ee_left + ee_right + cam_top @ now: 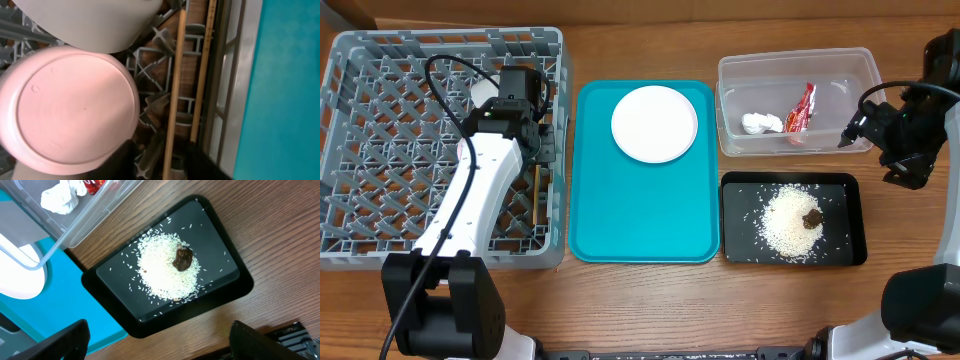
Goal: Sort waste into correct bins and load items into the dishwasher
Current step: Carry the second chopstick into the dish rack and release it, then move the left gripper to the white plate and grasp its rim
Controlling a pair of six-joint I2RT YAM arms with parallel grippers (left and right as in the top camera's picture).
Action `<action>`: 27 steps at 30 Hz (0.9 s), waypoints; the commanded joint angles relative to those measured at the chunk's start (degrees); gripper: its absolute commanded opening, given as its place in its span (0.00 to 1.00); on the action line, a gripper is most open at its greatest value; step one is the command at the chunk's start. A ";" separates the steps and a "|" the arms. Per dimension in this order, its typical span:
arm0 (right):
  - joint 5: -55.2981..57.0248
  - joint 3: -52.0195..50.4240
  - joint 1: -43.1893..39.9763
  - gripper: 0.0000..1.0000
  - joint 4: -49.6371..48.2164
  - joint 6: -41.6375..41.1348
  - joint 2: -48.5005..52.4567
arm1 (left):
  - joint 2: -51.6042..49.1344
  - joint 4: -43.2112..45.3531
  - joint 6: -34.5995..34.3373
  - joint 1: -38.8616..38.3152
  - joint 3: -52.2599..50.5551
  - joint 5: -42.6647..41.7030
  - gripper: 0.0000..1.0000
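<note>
In the left wrist view a pink bowl (70,107) lies upside down in the grey dish rack (380,120), with a pale grey-green bowl (95,20) beside it. Two wooden chopsticks (175,85) lie in the rack by its right wall. My left gripper (162,165) is partly open above the chopsticks. The white plate (654,122) sits on the teal tray. The clear tub (735,140) holds the white tissue (761,123) and the red wrapper (802,108). The black tray (125,300) holds rice (162,270) and the brown lump (183,258). My right gripper (160,340) is open and empty above it.
The teal tray (640,215) lies between the rack and the two bins. The left arm (470,200) reaches across the rack's right half. The right arm (910,140) stands at the table's right edge, beside the tub. Bare wood runs along the front.
</note>
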State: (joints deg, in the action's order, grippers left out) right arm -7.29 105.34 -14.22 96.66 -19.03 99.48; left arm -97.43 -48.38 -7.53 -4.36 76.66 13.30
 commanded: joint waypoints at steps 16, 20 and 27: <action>-0.31 0.74 0.00 0.91 -0.57 0.35 -1.75 | 2.19 8.63 5.01 -10.03 1.60 -20.61 0.63; -0.31 0.74 0.00 0.91 -0.55 0.35 -1.75 | 0.55 11.78 10.71 -15.26 1.60 -20.35 0.66; -0.31 0.74 0.00 0.91 -0.31 0.37 -1.75 | -5.46 16.81 17.79 -20.90 1.60 -20.17 0.72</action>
State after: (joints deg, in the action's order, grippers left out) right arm -7.31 105.34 -14.20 96.53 -19.03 99.48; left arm -99.46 -32.49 5.21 -24.25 77.30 -6.07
